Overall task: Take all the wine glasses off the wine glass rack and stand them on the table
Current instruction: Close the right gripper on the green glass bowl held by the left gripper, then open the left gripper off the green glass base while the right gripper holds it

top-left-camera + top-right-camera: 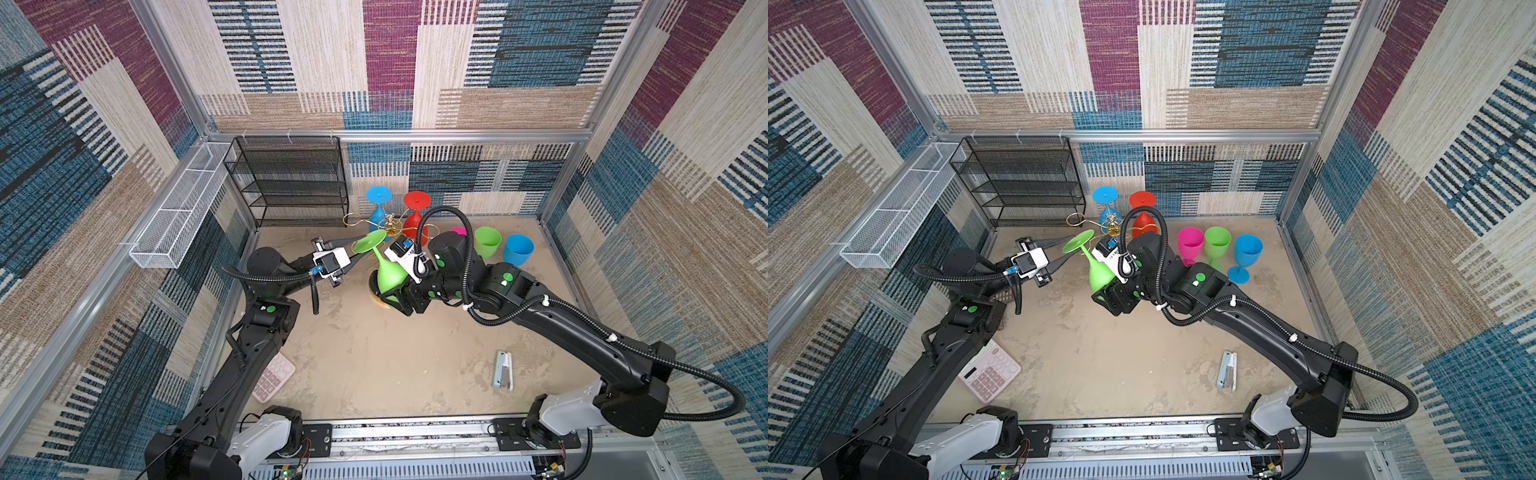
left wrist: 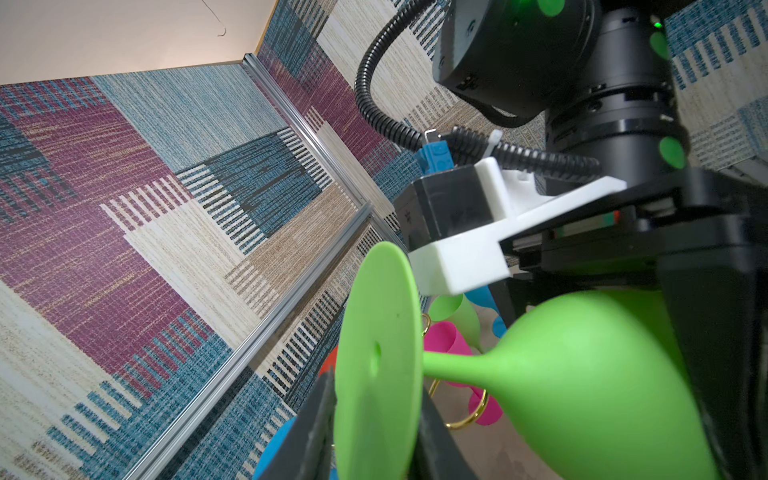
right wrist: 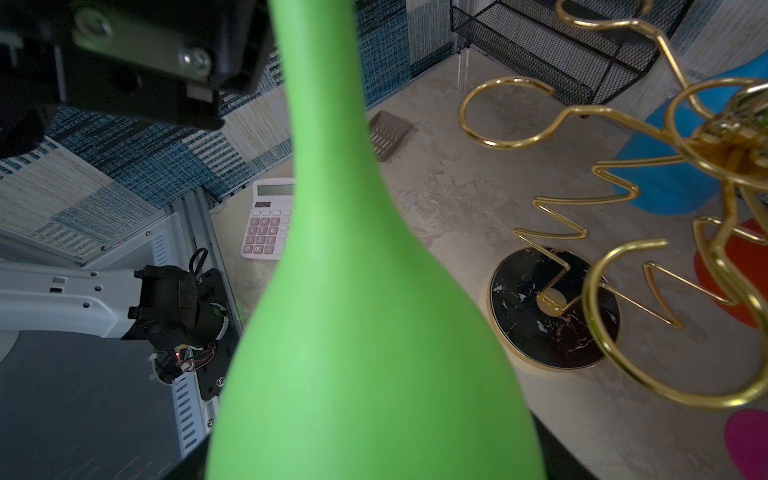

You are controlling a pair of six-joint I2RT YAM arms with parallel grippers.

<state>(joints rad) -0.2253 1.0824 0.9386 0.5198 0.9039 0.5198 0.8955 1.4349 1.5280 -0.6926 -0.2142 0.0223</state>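
Right arm stretched high, right claw (image 1: pixel 389 291) tight on tilted green wine glass (image 1: pixel 385 271) bowl; left claw (image 1: pixel 360 248) astride its foot, grip unclear.

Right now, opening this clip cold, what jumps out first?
A bright green wine glass is held tilted at the centre, its bowl in the jaws of the right gripper, while the jaws of the left gripper flank its foot. Just behind stands the gold wine glass rack, with a blue glass and a red glass hanging upside down. A pink goblet, a green goblet and a blue goblet stand upright to its right.
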